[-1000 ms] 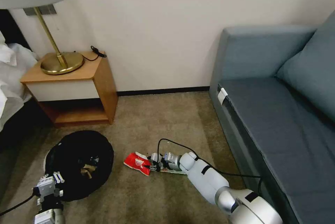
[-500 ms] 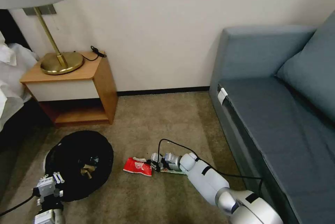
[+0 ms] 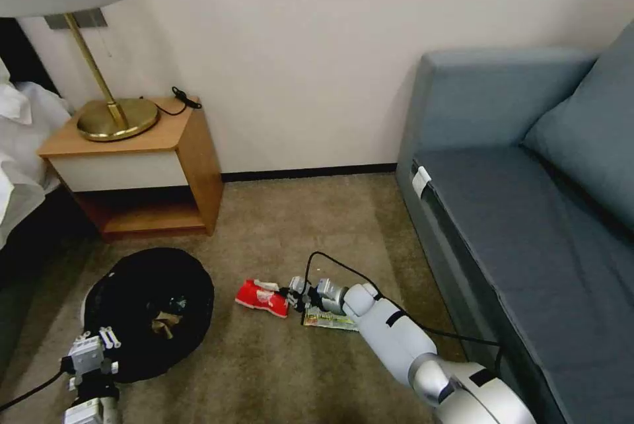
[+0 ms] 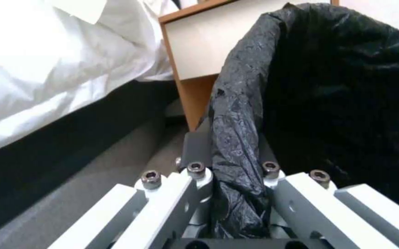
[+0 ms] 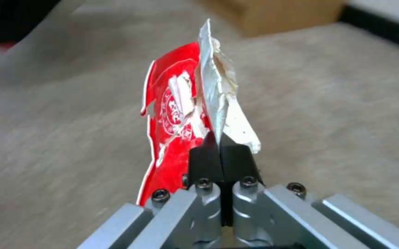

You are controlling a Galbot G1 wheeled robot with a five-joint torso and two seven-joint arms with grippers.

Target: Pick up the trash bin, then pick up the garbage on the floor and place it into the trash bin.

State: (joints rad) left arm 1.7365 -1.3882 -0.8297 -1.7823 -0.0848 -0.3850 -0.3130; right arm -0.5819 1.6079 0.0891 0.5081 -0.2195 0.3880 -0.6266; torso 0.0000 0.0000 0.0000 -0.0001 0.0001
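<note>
The trash bin [image 3: 148,308], round and lined with a crinkly black bag, sits on the carpet in front of the nightstand. My left gripper [image 3: 107,337] is shut on its near rim; in the left wrist view the bag's rim [image 4: 236,138] is pinched in the left gripper [image 4: 234,162]. A brown crumpled piece [image 3: 160,326] lies inside the bin. My right gripper [image 3: 289,296] is low over the carpet, shut on the torn edge of a red-white snack packet [image 3: 263,296]. The right wrist view has the packet [image 5: 176,117] standing up from the right gripper [image 5: 218,148]. A flat printed wrapper [image 3: 327,320] lies under the right forearm.
A wooden nightstand [image 3: 142,170] with a brass lamp [image 3: 112,117] stands at the back left, with white bedding [image 3: 16,146] beside it. A blue-grey sofa [image 3: 528,212] runs along the right. Open carpet [image 3: 297,226] lies between them.
My right gripper has risen slightly, lifting the red packet. This uncovered more of the flat wrapper. The left gripper and bin barely moved.
</note>
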